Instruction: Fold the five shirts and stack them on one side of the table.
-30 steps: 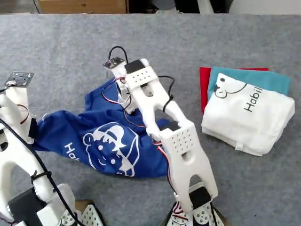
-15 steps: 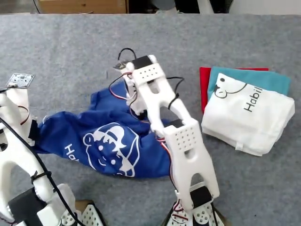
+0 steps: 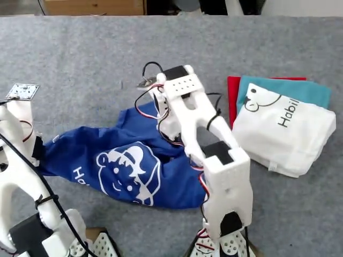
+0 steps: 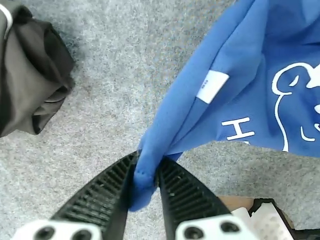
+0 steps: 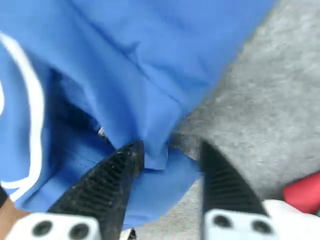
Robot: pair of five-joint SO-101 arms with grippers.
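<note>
Blue shirt [image 3: 123, 166] lies mid-table on grey felt [image 3: 80, 53]. Left gripper [image 4: 147, 162] clamped on its hem, dark cloth [image 4: 30, 70] nearby. Right gripper [image 5: 171, 147] has jaws apart over a fold. Right arm [image 3: 214, 155] overlies shirt's right part. Folded stack [image 3: 300, 88], white shirt [image 3: 281, 134] on top, beside. Since 1 s ago: right arm swung toward stack, shirt's upper edge shifted along.

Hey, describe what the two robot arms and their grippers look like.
The left arm and right arm are white blocky plastic shells dotted with small holes, with black motors at joints and looped red, black and white wires. The left gripper and right gripper have black ribbed fingers on white bases with screw holes.
</note>
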